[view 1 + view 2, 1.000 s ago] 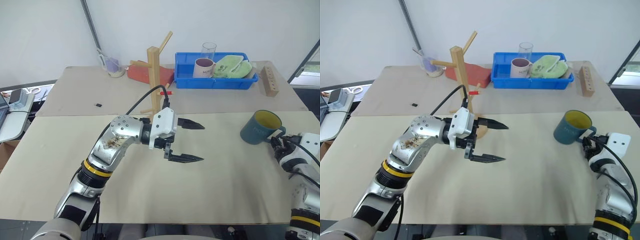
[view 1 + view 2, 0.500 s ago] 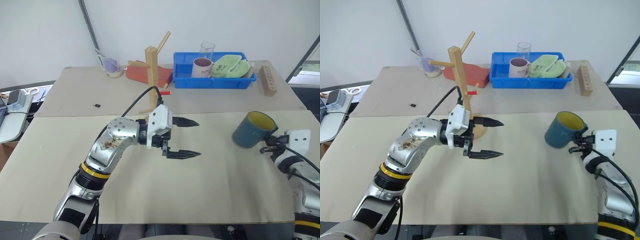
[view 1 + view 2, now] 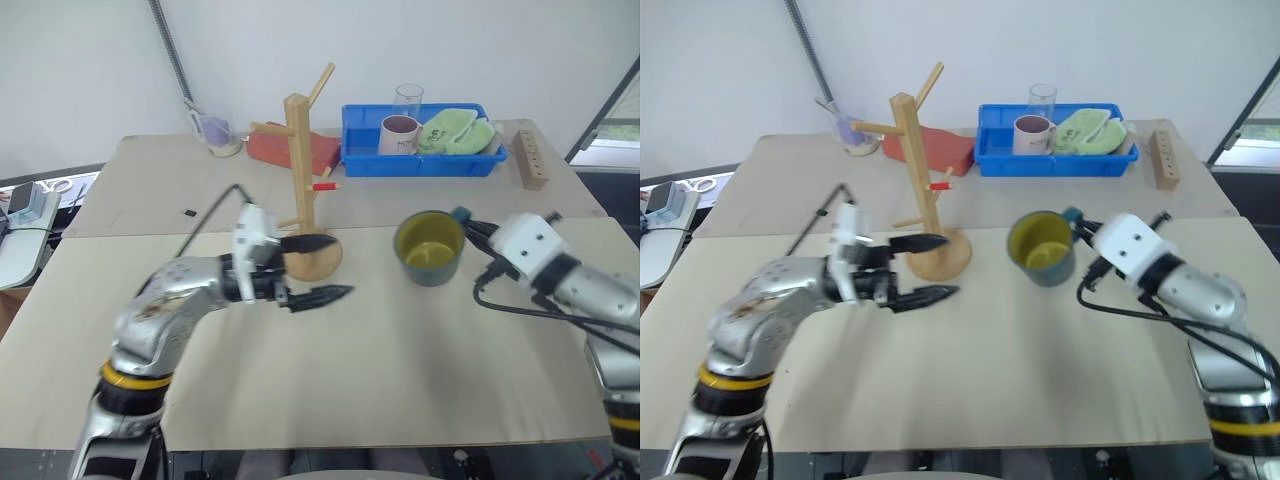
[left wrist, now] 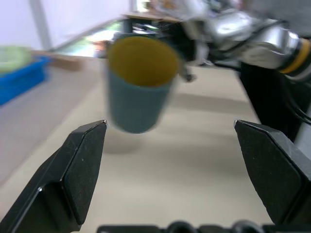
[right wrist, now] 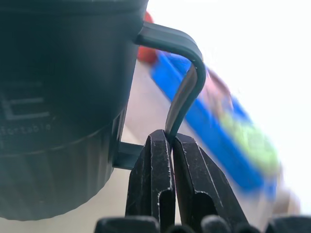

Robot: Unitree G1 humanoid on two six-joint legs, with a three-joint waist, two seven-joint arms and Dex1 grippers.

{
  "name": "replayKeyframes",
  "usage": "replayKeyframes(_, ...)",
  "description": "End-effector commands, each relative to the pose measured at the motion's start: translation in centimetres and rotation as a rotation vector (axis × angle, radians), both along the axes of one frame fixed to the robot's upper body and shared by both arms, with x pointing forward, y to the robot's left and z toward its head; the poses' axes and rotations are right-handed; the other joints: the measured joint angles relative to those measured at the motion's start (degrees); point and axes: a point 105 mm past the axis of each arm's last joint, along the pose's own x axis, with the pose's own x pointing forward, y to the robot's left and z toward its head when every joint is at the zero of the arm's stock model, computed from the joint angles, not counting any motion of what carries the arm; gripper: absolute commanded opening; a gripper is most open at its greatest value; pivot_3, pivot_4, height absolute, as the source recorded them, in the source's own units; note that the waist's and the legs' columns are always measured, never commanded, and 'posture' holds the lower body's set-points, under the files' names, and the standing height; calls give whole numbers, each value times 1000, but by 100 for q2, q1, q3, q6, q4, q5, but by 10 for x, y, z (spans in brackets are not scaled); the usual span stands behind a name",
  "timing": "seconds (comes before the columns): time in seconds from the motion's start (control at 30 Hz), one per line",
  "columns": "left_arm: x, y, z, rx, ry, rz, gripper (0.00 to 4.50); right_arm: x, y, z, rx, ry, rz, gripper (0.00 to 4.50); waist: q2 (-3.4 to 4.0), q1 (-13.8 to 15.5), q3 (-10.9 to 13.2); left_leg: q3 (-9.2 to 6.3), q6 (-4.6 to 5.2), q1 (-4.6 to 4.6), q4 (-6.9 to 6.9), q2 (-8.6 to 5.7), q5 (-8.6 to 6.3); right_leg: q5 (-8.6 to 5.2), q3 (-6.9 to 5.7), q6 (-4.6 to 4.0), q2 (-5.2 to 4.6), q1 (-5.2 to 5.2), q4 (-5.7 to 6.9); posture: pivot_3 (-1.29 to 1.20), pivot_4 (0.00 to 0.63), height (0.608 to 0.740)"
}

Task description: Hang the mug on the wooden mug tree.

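The dark teal mug (image 3: 430, 248) with a yellow inside hangs above the table, right of the wooden mug tree (image 3: 300, 180). My right gripper (image 5: 171, 141) is shut on the mug's loop handle (image 5: 184, 92), and the mug's mouth faces up and toward me. The tree stands upright on its round base (image 3: 312, 262) with angled pegs, one red-tipped (image 3: 326, 186). My left gripper (image 3: 318, 268) is open and empty in front of the tree's base, its fingers pointing toward the mug (image 4: 140, 85).
A blue bin (image 3: 420, 155) at the back holds a white-pink mug (image 3: 399, 133), a clear glass (image 3: 408, 98) and a green cloth. A small wooden block with holes (image 3: 529, 160) stands at the back right. A red object (image 3: 280, 148) lies behind the tree.
My right gripper closed on the mug's handle, lifted the mug off the table and carried it left toward the tree. The left gripper drew back to the left.
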Motion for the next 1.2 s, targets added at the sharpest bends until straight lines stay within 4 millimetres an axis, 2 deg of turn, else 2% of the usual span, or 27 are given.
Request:
replayKeyframes(0.03,-6,27,18,-20,-38,83,4500,-2,24,24,-78,-47,116,19,-6,5,4,0,-4,3,0,1,-2,0,0,0,0,2,-2,0,150,724)
replayKeyframes(0.17,-1,63,22,20,-51,224,4500,7,46,40,-174,-40,220,19,-11,16,7,3,-37,5,-2,1,-23,-2,1,-3,-3,-2,-2,0,150,724)
replayKeyframes(0.23,0,70,28,25,-55,247,4500,13,54,44,-227,-38,257,19,-17,32,11,4,-41,5,-6,1,-26,-3,2,-7,-4,-5,-2,0,150,724)
replayKeyframes(0.4,-3,62,37,26,-77,208,4500,33,78,58,-276,-94,306,19,-25,38,16,12,-46,2,-13,1,-28,-4,4,-11,-9,-11,-5,0,150,724)
replayKeyframes(0.6,-7,54,39,17,-71,174,4500,40,97,60,-334,-108,371,19,-20,39,13,11,-14,7,-36,4,-8,-2,4,-9,-1,-15,7,0,150,724)
replayKeyframes(0.7,-18,45,38,4,-42,104,4500,41,107,63,-358,-124,412,19,-15,28,9,10,-3,15,-43,7,-1,5,4,6,2,-13,7,0,150,724)
replayKeyframes(1.0,-23,42,42,2,-34,63,4500,51,124,67,-427,-153,455,19,-13,1,8,14,-26,35,-44,7,-16,-4,9,-12,2,-6,10,0,150,724)
replayKeyframes(1.2,-24,41,41,6,-32,54,4500,56,129,66,-468,-160,460,19,-13,10,9,15,-26,33,-43,7,-15,-3,10,-12,2,-7,12,0,150,724)
